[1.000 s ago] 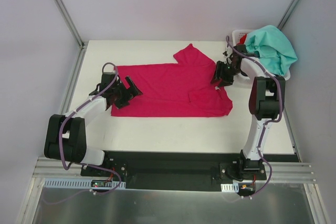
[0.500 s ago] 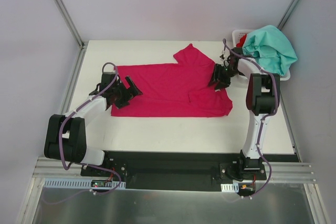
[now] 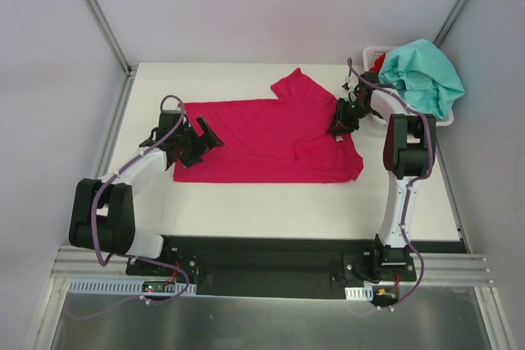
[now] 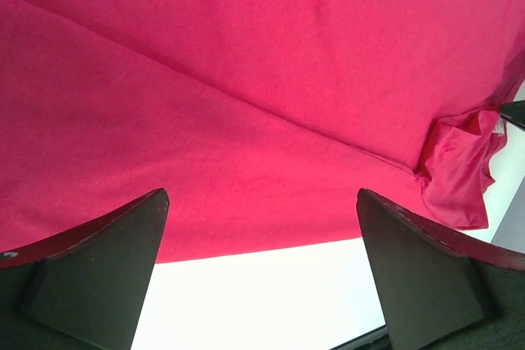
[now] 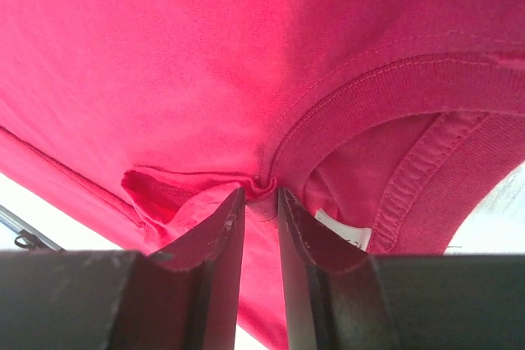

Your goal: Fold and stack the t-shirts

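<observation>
Right gripper [image 5: 261, 194] is part open around a fold of the pink shirt [image 3: 262, 133] beside its collar [image 5: 394, 96]; left gripper [image 4: 262, 202] hovers above it, fingers spread wide, holding nothing.

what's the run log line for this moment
left gripper: open over pink t-shirt | right gripper: part open at pink t-shirt collar | teal t-shirt: draped over basket

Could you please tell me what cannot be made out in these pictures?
- Top view: the teal t-shirt draped over the white basket hides what lies inside, apart from some red cloth.
- Right wrist view: the white label in the collar of the magenta t-shirt sits half behind the right tool; unreadable.
- Top view: the left tool covers the shirt edge beneath it.
</observation>
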`<state>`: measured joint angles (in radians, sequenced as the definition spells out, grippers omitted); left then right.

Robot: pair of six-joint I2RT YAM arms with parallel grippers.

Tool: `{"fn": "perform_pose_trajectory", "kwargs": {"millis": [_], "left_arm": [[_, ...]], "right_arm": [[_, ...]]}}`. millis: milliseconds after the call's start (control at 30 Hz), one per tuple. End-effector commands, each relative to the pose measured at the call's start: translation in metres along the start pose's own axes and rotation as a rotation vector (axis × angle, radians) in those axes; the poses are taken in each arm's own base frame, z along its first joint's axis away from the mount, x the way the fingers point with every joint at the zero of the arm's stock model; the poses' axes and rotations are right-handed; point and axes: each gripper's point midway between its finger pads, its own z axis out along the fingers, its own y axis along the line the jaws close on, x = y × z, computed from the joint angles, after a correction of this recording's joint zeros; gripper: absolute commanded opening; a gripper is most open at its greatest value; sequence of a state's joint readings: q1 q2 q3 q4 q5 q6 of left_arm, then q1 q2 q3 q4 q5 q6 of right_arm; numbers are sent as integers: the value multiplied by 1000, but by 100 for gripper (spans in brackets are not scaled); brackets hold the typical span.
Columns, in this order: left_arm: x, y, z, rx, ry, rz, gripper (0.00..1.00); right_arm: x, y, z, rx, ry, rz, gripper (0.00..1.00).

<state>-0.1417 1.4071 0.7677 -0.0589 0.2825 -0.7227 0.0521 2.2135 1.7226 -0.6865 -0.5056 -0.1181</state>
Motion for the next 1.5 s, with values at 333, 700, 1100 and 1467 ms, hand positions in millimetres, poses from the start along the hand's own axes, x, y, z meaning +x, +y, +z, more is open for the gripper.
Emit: {"fn": "perform_pose_trajectory", "kwargs": {"millis": [333,700,1100,1467], "left_arm": [[-7,-24,-5,51,-3,28,99],[-8,-26,-6,55,-8,32,99],[-8,-26,-7,56,-7,33,99],[-8,-28,-8,60,-9,34,99]], "right_arm": [[-21,35,-32,-26,-56,-69,25],[-15,29,-32,0,-37,-66,25],[-12,19,-34,42,-30,-68,28],[-2,-5,-31,96,6,-53,30]]}}
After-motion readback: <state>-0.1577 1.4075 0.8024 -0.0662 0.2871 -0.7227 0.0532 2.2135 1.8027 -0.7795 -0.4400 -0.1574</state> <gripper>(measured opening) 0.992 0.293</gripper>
